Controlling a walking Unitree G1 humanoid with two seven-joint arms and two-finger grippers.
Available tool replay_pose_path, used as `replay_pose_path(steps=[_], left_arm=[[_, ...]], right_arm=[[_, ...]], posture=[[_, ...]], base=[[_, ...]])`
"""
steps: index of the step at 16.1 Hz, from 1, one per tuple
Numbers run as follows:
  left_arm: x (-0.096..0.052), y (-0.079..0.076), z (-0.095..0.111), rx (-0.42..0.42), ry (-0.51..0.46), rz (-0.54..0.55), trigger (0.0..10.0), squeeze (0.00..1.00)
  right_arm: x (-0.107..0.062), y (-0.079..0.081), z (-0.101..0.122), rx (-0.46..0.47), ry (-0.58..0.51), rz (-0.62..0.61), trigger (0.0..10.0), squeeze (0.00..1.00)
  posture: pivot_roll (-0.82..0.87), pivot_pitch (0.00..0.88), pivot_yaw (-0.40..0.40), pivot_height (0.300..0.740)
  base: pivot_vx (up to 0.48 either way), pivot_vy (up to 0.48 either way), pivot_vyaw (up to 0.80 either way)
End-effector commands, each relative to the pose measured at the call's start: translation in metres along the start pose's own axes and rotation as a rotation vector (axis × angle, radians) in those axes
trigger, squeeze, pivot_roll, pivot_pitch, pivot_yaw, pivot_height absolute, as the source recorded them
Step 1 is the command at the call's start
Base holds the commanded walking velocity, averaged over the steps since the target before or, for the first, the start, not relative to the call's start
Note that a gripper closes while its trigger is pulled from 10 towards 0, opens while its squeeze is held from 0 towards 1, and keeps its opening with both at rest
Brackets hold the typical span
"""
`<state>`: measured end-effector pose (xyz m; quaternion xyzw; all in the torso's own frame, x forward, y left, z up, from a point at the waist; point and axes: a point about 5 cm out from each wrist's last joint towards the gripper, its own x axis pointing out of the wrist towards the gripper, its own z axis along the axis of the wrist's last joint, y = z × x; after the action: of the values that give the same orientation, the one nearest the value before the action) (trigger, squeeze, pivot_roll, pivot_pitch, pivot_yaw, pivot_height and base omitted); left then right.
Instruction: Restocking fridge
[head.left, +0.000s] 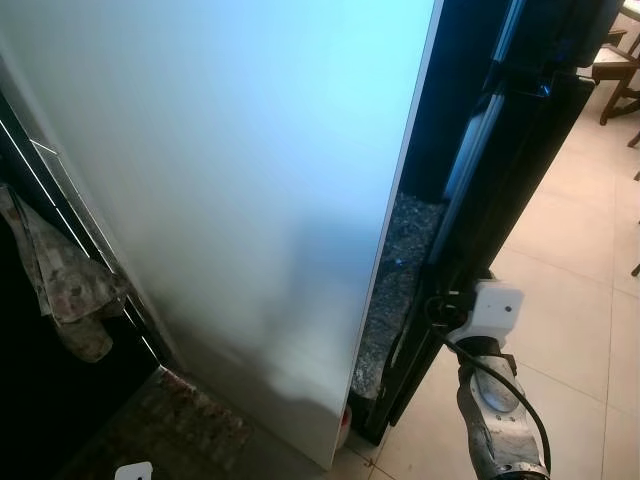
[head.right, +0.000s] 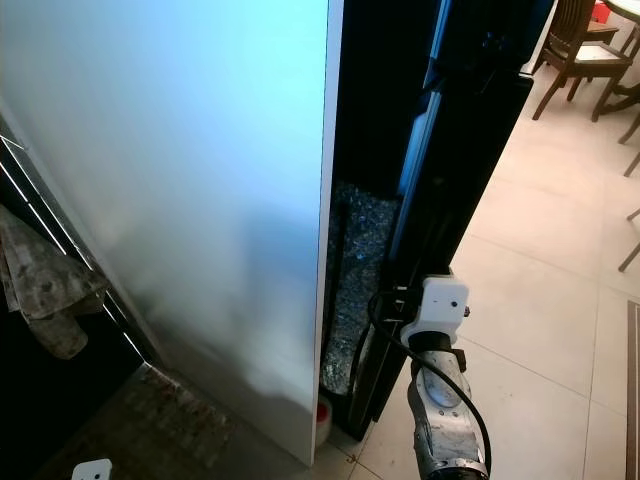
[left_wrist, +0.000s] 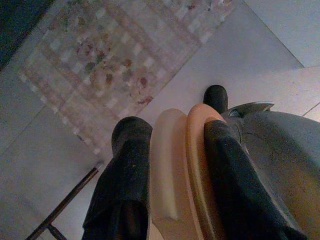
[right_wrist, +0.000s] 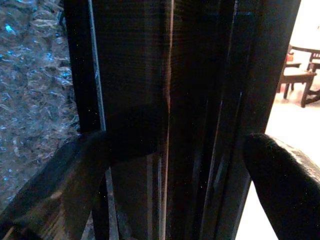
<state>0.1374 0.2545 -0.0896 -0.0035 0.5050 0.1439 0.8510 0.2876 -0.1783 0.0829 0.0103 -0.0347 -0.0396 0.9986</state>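
Fridge: we stand right up against the big black fridge (head.left: 230, 200). A flat white panel is in front of us.
Door: a tall black door panel (head.right: 455, 190) stands just to the right of the white panel. We think it is the fridge door, and it looks a little open.
Gap: between the white panel and the black door we see a dark slot with crinkly bubble wrap (head.left: 400, 270) inside.
Right hand: our right hand (right_wrist: 172, 170) is spread wide around the edge of the black door. One finger is on the bubble wrap side and one finger (right_wrist: 285, 170) is on the room side. It is not pinching yet, and we cannot tell if the fingers touch the door.
Left hand: our left hand (left_wrist: 175, 165) hangs low over the floor and pinches two thin curved things, one cream and one orange (left_wrist: 197, 150). They look like plates or lids.
Floor: a patterned rug (left_wrist: 120, 55) lies under the left hand. Pale tiles and wooden chairs (head.right: 580, 45) are off to the right.
What could go wrong: the right hand could slip off the thin, smooth door edge when we pull. If the door swings fast, it could bump our arm. The left hand could drop its things if we lean or turn.
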Motion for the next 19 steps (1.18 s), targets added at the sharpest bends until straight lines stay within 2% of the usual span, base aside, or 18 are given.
replay_pose_path(steps=[1,3,4,5,11,12,13,15,18,19], left_arm=[[0.000,-0.001,0.002,0.006,-0.002,-0.012,10.0,0.00],[0.000,-0.001,0.002,0.007,-0.002,-0.012,10.0,0.00],[0.000,-0.001,0.002,0.008,-0.002,-0.014,10.0,0.00],[0.000,-0.001,0.002,0.008,-0.002,-0.014,10.0,0.00],[0.000,-0.001,0.002,0.013,0.001,-0.018,10.0,0.00],[0.000,-0.001,0.001,0.015,0.002,-0.020,10.0,0.00],[0.000,-0.001,0.001,0.016,0.002,-0.021,10.0,0.00],[0.000,-0.001,0.001,0.018,0.004,-0.023,10.0,0.00],[0.000,-0.002,0.001,0.020,0.005,-0.026,10.0,0.00],[0.000,-0.003,0.001,0.019,0.004,-0.027,10.0,0.00]], right_arm=[[-0.001,-0.007,0.003,-0.011,-0.018,-0.037,10.0,0.00],[-0.003,-0.015,0.004,-0.026,-0.025,-0.086,10.0,0.00],[-0.006,-0.024,0.003,-0.041,-0.023,-0.128,10.0,0.00],[-0.006,-0.024,0.003,-0.041,-0.023,-0.128,10.0,0.00],[-0.027,-0.061,-0.006,-0.075,0.022,-0.279,10.0,0.00],[-0.035,-0.072,-0.011,-0.070,0.051,-0.344,10.0,0.00],[-0.036,-0.074,-0.012,-0.069,0.058,-0.358,10.0,0.00],[-0.062,-0.094,-0.026,-0.066,0.124,-0.485,10.0,0.00],[-0.080,-0.115,-0.039,-0.021,0.191,-0.626,10.0,0.00],[-0.087,-0.123,-0.049,-0.008,0.246,-0.658,10.0,0.00]], posture=[[-0.16,0.000,0.009,0.740],[-0.17,0.000,0.009,0.740],[-0.17,0.000,0.010,0.740],[-0.17,0.000,0.010,0.740],[-0.18,0.000,0.010,0.740],[-0.18,0.000,0.011,0.740],[-0.18,0.000,0.011,0.740],[-0.18,0.000,0.010,0.740],[-0.19,0.000,0.008,0.740],[-0.19,0.000,0.008,0.740]], base=[[0.000,0.000,0.00],[0.000,0.000,0.00],[0.000,0.000,0.00],[0.000,0.000,0.00],[0.000,0.000,0.00],[0.000,0.000,0.00],[0.000,0.000,0.00],[0.000,0.000,0.00],[0.000,0.000,0.00],[0.000,0.000,0.00]])
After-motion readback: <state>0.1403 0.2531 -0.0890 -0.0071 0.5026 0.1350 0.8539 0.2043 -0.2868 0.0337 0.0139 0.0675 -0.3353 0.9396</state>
